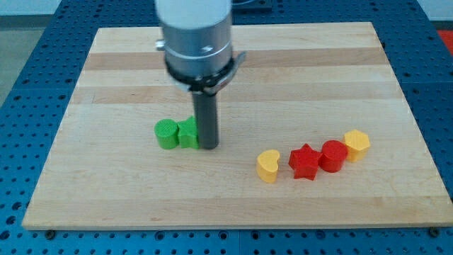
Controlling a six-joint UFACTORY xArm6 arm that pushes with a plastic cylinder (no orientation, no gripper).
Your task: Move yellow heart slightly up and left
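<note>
Resting on the wooden board (127, 64), my tip (209, 146) stands just right of centre-left, at the lower end of the dark rod that hangs from the arm's grey cylindrical housing (197, 35). The rod ends plain, with nothing clamped or carried; it touches or all but touches the right side of a green block (187, 133) of unclear shape. A green cylinder (166, 134) sits directly against that block on the view's left, so the two greens and the rod form a short row.

The yellow heart (268, 166) lies apart from my tip, toward the view's right and somewhat lower, with bare board between them. Just to the heart's right begins a rising diagonal line of three blocks: a red star (304, 161), a red cylinder (333, 156) touching it, and a yellow block (357, 144), roughly hexagonal, at the upper right end. The heart stands close beside the star, though contact cannot be confirmed. A blue perforated table (28, 42) surrounds the board.
</note>
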